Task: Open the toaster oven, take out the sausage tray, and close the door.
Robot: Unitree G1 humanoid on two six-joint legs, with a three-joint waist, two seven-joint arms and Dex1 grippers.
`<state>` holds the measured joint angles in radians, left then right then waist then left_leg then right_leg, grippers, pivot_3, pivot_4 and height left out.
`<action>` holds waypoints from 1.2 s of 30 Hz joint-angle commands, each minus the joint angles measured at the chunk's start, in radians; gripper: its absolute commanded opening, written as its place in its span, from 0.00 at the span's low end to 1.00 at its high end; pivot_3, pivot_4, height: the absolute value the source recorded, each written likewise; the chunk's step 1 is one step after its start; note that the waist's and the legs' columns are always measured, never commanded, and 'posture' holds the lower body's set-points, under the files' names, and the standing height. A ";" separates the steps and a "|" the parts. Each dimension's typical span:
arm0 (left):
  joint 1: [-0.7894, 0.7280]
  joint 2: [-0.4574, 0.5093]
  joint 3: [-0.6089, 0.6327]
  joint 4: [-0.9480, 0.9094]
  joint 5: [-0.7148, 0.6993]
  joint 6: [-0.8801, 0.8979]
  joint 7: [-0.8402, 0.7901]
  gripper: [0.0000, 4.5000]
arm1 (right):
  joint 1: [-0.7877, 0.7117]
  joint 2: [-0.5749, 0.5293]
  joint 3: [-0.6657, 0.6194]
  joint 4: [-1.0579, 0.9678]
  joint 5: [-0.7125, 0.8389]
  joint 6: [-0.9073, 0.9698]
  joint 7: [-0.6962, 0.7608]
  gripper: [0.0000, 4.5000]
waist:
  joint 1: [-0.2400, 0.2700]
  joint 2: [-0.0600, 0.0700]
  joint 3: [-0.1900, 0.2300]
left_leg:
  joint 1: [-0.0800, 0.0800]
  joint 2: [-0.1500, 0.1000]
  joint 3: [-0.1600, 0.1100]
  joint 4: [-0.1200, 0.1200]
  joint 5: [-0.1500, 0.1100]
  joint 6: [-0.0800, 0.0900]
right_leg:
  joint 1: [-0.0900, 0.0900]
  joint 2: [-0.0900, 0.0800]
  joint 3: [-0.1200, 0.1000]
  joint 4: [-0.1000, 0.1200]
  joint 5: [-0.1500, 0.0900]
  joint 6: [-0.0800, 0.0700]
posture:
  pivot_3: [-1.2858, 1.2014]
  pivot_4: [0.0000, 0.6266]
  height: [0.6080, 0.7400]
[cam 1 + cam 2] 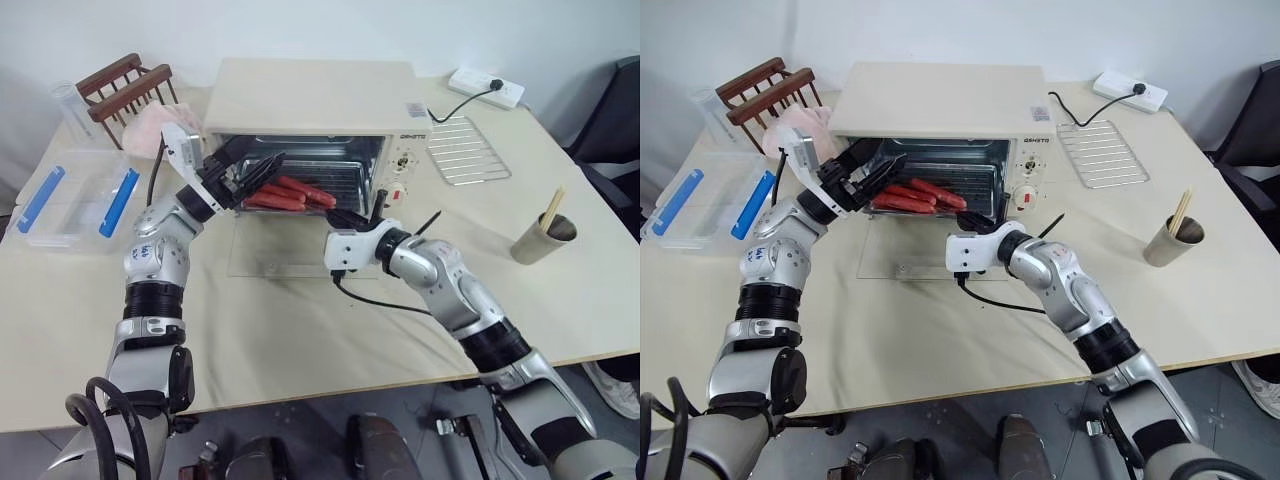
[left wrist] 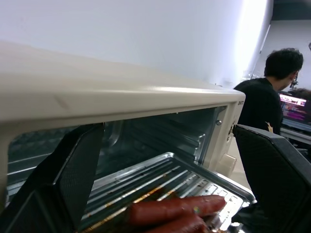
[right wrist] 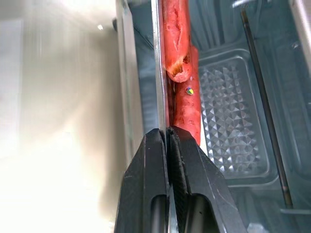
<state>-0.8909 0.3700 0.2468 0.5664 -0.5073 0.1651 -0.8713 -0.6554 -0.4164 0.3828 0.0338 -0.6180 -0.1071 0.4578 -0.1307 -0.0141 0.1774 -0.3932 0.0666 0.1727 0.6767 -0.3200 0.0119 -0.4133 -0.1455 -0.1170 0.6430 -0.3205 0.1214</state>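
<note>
The cream-white toaster oven (image 1: 310, 95) stands at the back of the table. Its glass door (image 1: 262, 250) lies folded down flat in front of it. The silver sausage tray (image 1: 345, 180), with a few red sausages (image 1: 290, 193), sticks partly out of the oven's mouth. My right gripper (image 1: 345, 215) is shut on the tray's thin front rim (image 3: 159, 73), next to a sausage (image 3: 177, 39). My left gripper (image 1: 250, 175) is open at the left side of the oven's mouth. Its fingers (image 2: 82, 165) are above and to the left of the sausages (image 2: 170, 211) without touching them.
A bare wire rack (image 1: 465, 148) and a white power strip (image 1: 487, 87) lie to the right of the oven, and a cup with chopsticks (image 1: 543, 238) nearer right. At the left are a clear box with blue clips (image 1: 75, 195), a wooden rack (image 1: 125, 85) and a pink cloth (image 1: 150, 125). A person (image 2: 262, 97) stands beyond the table.
</note>
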 commanded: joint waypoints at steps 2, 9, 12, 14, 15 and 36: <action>0.001 0.013 0.009 -0.045 -0.022 0.026 -0.027 1.00 | 0.041 -0.018 -0.051 -0.151 0.040 -0.013 0.009 0.00 | 0.009 0.000 0.000 | 0.000 0.000 0.000 0.000 0.000 0.000 | 0.000 0.000 0.000 0.000 0.000 0.000 | 0.52 0.24 1.00; 0.036 0.042 0.024 -0.070 -0.038 0.064 -0.075 1.00 | 0.160 -0.077 -0.084 -0.281 0.072 -0.017 0.055 0.00 | 0.055 -0.001 0.000 | 0.000 0.000 0.001 0.004 0.000 0.000 | 0.001 0.000 0.001 0.000 0.000 0.000 | 0.52 0.24 1.00; 0.038 0.044 0.027 -0.069 -0.037 0.065 -0.080 1.00 | 0.171 -0.087 -0.089 -0.288 0.069 -0.015 0.054 0.00 | 0.069 -0.001 0.000 | 0.000 0.000 0.001 0.007 0.000 0.000 | 0.002 0.000 0.001 0.000 0.000 0.000 | 0.52 0.24 1.00; 0.041 0.048 0.027 -0.073 -0.037 0.071 -0.085 1.00 | 0.176 -0.097 -0.093 -0.289 0.069 -0.022 0.055 0.00 | 0.075 -0.001 0.000 | 0.000 0.000 0.002 0.007 0.000 0.000 | 0.002 0.000 0.002 0.000 0.000 0.000 | 0.52 0.24 1.00; 0.043 0.050 0.026 -0.075 -0.038 0.074 -0.088 1.00 | 0.179 -0.103 -0.094 -0.289 0.069 -0.027 0.058 0.00 | 0.077 -0.001 0.000 | 0.000 0.000 0.002 0.007 0.000 0.000 | 0.002 0.000 0.002 0.000 0.000 0.000 | 0.52 0.24 1.00; 0.153 0.282 0.116 -0.263 -0.308 1.023 0.098 1.00 | 0.247 -0.246 -0.150 -0.280 0.156 -0.329 0.053 0.00 | 0.087 -0.001 0.000 | 0.001 0.000 0.001 0.007 0.000 0.000 | 0.002 -0.001 0.002 0.001 0.000 0.000 | 0.52 0.24 1.00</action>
<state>-0.7306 0.6317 0.3447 0.3396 -0.7696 1.0855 -0.7997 -0.3992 -0.6548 0.2663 -0.2281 -0.4873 -0.3968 0.5327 -0.0436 -0.0155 0.1778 -0.3924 0.0669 0.1741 0.6839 -0.3199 0.0121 -0.4108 -0.1462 -0.1146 0.6436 -0.3206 0.1214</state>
